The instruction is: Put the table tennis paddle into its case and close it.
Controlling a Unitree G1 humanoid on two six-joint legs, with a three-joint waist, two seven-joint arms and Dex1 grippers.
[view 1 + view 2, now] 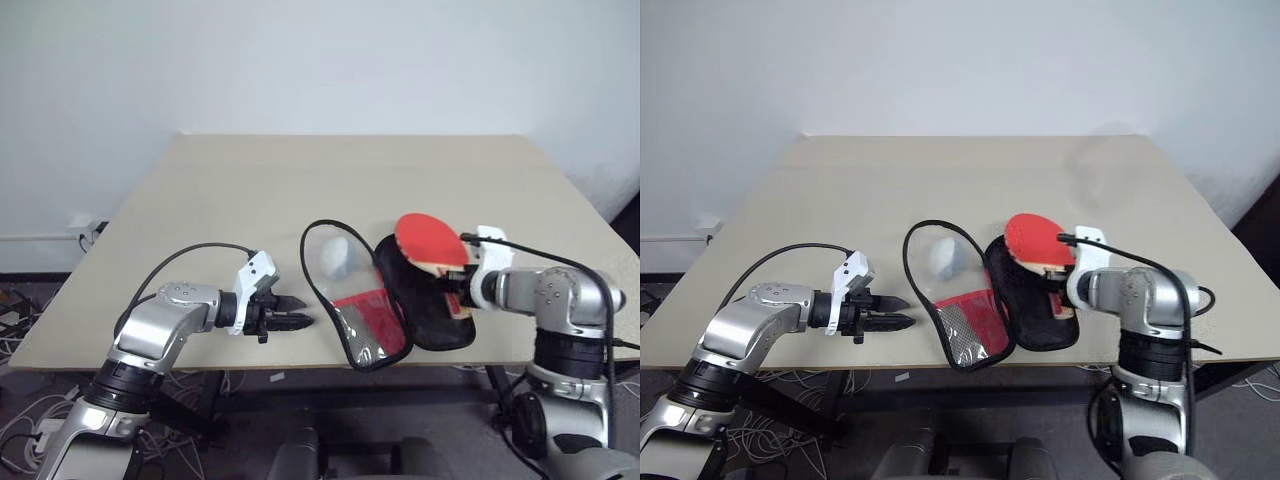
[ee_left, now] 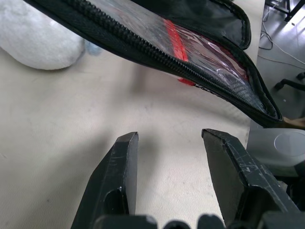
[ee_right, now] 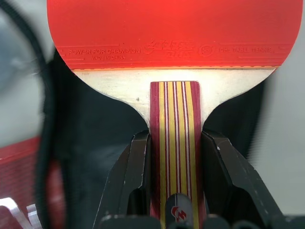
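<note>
The case (image 1: 425, 315) lies unzipped near the table's front edge, with its black lining up on the right. Its clear-window flap (image 1: 350, 300), with red fabric and a black zip edge, is folded out to the left. My right gripper (image 3: 174, 138) is shut on the striped wooden handle of the table tennis paddle (image 1: 430, 240). The paddle's red face (image 3: 171, 33) hangs tilted over the far end of the black lining. To the left of the flap, my left gripper (image 1: 308, 312) hovers low over the table and points right, open with nothing between its fingers (image 2: 119, 171); the flap's zip edge (image 2: 157, 52) is just ahead of it.
A fluffy whitish plush thing shows through the clear window, and its pale shape (image 2: 38, 38) lies beyond the flap. The beige table (image 1: 250, 180) stretches bare behind the case. The front edge runs just below the case. Cables lie on the floor at the left.
</note>
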